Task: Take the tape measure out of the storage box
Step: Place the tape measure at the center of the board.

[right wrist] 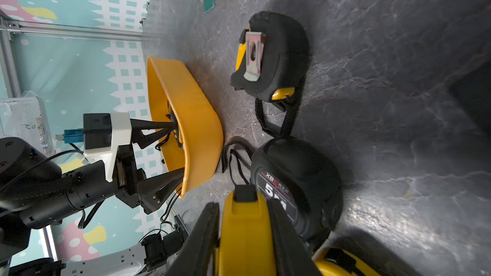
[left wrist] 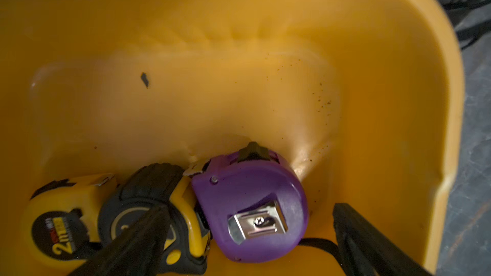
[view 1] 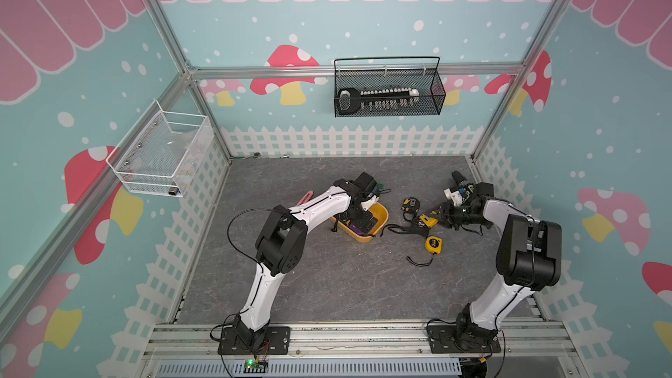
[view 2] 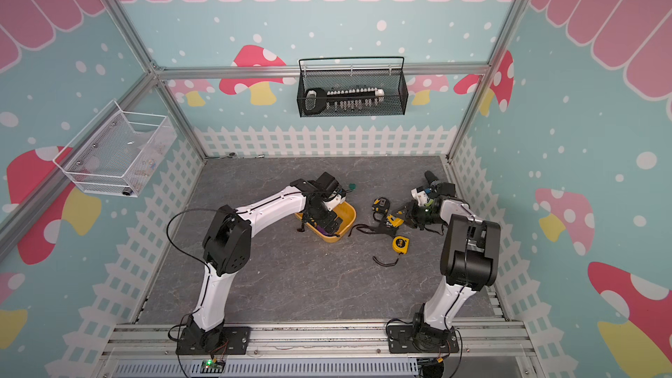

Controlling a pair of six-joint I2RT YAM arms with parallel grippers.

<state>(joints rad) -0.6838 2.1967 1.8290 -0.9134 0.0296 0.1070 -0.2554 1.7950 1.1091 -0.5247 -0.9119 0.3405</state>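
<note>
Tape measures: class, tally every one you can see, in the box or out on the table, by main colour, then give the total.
Purple tapes: 1
Yellow tapes: 3
Black-and-yellow tapes: 3
Total: 7

Teal walls (view 1: 363,30) carry pink scallops, red mushrooms and a white picket fence (all printed). Aluminium rails (view 1: 254,73) frame them. A black mesh basket (view 1: 434,98) hangs far, a white mesh basket (view 1: 152,154) left, above the grey marbled table (view 1: 327,285).
</note>
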